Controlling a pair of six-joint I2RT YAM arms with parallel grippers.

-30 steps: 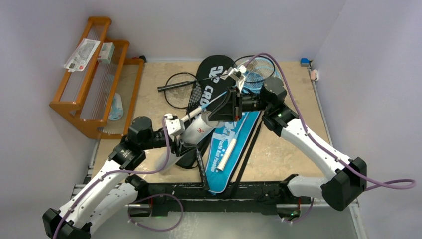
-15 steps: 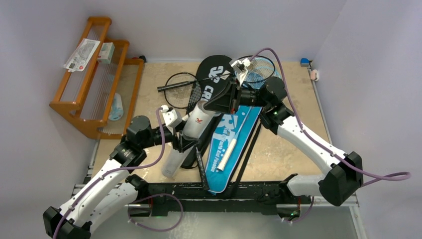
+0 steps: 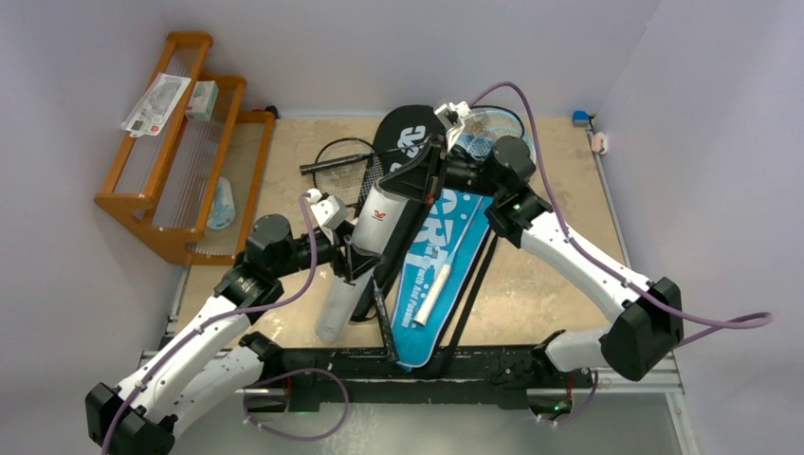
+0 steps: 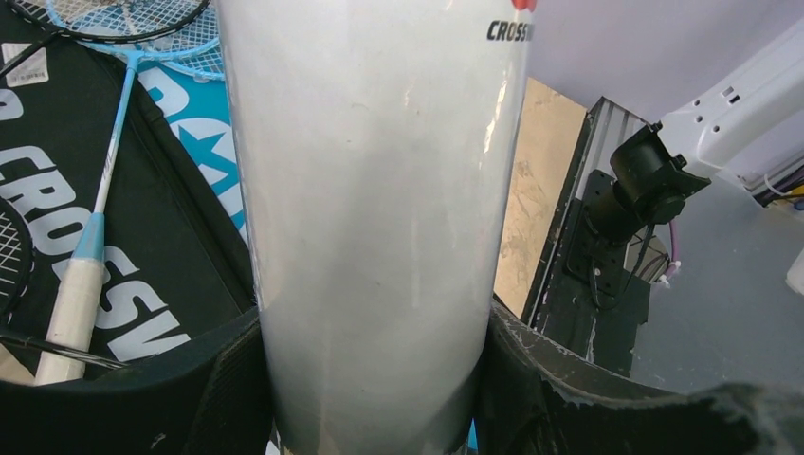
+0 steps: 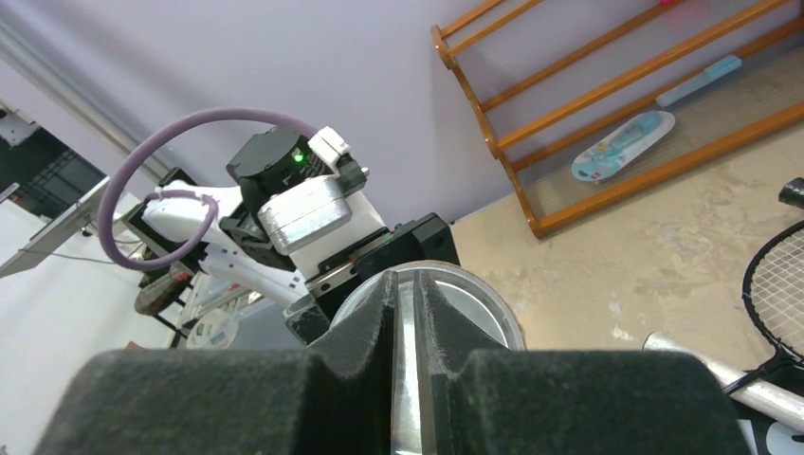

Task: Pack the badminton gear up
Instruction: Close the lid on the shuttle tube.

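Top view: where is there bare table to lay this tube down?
Two patches: the strip between the orange rack and the black racket, and the right side from the blue cover to the table edge, partly under the right arm. The middle is crowded: covers and rackets overlap there.

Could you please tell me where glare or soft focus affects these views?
Left wrist: pale glare streaks run down the white tube, which dominates the frame. Right wrist: the near finger pads look soft. Top external: evenly lit, sharp.
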